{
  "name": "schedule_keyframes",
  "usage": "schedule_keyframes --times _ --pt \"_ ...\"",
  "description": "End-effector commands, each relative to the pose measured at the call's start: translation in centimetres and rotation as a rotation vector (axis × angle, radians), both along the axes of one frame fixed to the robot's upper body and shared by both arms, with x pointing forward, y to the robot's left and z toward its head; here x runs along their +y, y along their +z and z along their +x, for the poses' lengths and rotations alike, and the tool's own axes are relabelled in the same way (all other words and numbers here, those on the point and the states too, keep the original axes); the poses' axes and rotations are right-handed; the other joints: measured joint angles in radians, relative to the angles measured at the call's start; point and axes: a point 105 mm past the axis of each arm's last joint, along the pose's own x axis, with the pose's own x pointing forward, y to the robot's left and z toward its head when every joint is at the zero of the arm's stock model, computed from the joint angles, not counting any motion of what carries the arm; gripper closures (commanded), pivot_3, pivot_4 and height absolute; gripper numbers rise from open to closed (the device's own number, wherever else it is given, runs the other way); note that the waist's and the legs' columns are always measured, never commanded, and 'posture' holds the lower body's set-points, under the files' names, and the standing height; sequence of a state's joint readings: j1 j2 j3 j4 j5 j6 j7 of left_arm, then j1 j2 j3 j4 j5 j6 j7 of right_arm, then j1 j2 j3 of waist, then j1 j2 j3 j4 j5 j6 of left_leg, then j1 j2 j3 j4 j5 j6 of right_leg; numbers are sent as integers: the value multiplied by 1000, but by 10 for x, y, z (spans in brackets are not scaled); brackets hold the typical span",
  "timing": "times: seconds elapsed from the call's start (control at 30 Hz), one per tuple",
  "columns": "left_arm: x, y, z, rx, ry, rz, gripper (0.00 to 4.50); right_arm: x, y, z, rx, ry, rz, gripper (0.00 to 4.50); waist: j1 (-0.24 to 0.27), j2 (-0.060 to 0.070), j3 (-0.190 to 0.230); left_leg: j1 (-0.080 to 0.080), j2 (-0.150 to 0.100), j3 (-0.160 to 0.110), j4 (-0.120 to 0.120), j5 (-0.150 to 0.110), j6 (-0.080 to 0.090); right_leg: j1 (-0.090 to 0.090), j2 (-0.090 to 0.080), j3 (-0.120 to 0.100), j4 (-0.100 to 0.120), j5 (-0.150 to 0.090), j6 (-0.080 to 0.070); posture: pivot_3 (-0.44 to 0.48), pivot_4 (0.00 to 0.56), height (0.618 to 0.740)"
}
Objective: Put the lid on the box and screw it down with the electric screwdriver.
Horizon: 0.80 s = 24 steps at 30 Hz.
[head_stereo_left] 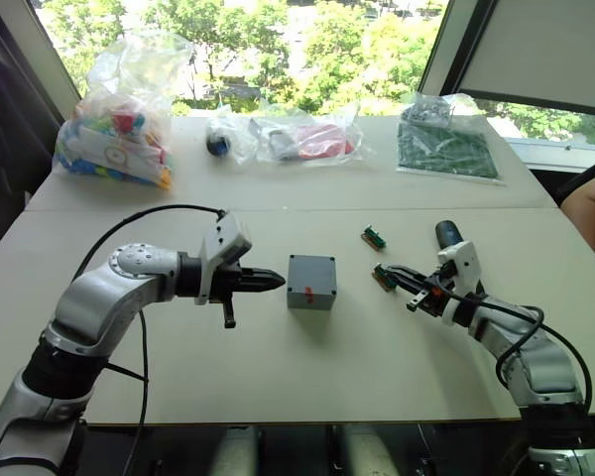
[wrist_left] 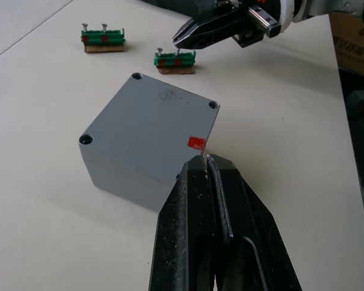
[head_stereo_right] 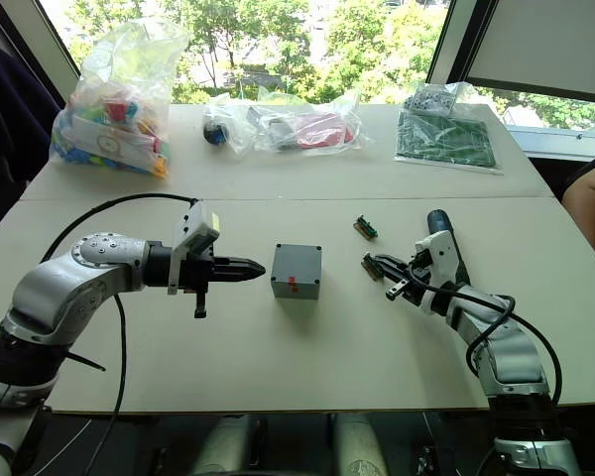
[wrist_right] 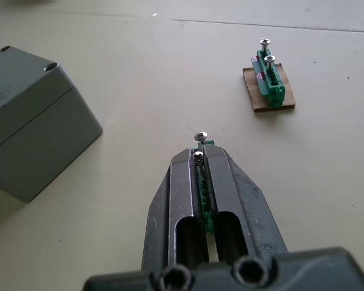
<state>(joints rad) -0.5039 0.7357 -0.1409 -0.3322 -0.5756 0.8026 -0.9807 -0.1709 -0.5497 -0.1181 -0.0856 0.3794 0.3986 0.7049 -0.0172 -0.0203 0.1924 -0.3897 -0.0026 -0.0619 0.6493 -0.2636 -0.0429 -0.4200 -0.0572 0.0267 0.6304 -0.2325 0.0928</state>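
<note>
The box stands near the middle of the pale table, with the lid already seated flush on top; a seam along the side wall marks where the two grey parts meet, a small red mark sits on one side, and the corner screw holes visible in the left wrist view look empty. Judged by appearance, the assembly is rigid, light moulded plastic with smooth walls, liable to slide on the table when pushed; the opposite flat side walls, below the seam, look like the best place to hold it steady. The left gripper hovers just beside the box on its left, fingers pressed together and empty. The right gripper lies to the right of the box, fingers nearly closed around a small green connector carrying upright screws; a second green connector rests on a brown pad a little farther off. The electric screwdriver lies just behind the right gripper, towards the far side. Open table surrounds the box on all sides, widest towards the near edge; plastic bags of parts line the far edge by the window, well apart from the work.
</note>
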Motion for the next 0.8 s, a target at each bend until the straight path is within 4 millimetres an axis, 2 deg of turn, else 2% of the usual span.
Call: schedule_keyframes --times 0.03,0.2,0.27,0.37,0.43,0.53,0.8 --pt "5 8 0 -26 11 -16 4500 -5 30 1 -97 -12 21 4404 0 0 0 0 0 0 0 0 0 0 0 0 0 0 0 0 150 740" --pt "10 13 2 -16 42 -48 4500 -5 51 3 -134 0 33 4404 -1 0 0 0 0 0 0 0 0 0 0 0 0 0 0 0 150 740" --pt "16 14 3 -13 53 -42 4500 22 66 -3 -135 114 79 4404 -2 0 0 0 0 0 0 0 0 0 0 0 0 0 0 0 150 740" --pt "22 12 5 -12 74 -27 4500 55 74 -5 -138 222 98 4404 -4 0 0 0 0 0 0 0 0 0 0 0 1 0 0 0 150 740" --pt "27 11 6 -10 86 -18 4500 69 72 -2 -132 258 84 4404 -6 0 0 1 1 0 0 0 0 0 1 0 1 0 0 0 150 740" --pt "28 9 5 -9 96 -19 4500 80 66 1 -125 271 76 4404 3 0 0 1 1 -1 0 0 0 0 1 0 1 0 0 0 150 740" --pt "27 6 2 -7 111 -26 4500 90 52 4 -114 264 70 4404 1 0 0 -1 -1 0 0 0 0 0 -1 0 0 0 0 0 150 740"
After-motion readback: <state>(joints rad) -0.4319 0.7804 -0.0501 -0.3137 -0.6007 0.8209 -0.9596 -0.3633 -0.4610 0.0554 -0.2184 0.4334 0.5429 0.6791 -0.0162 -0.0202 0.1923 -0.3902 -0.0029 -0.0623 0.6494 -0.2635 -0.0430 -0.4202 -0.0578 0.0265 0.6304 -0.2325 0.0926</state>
